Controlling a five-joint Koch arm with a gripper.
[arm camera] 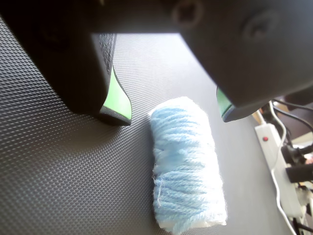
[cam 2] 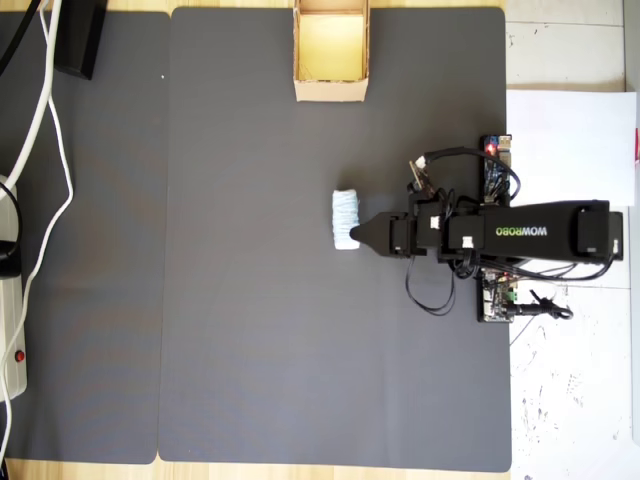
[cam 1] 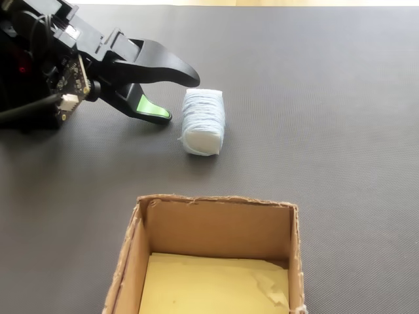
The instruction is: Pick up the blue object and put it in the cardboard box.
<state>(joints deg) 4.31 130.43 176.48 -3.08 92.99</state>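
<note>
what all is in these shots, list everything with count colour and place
blue object: 1, pale blue yarn roll, on the mat just ahead of the end effector
cardboard box: 1, tan with yellowish inside, open and empty, at the mat's top edge in the overhead view
mats: 2, dark grey textured, cover most of the table
power strip: 1, white with a red switch, left edge in the overhead view
cables: several, white and black, left side
paper sheet: 1, white, right side
arm: 1, black, right of the roll
end effector: 1, black with green pads, open, not touching the roll

Claw spread beside blue object.
</note>
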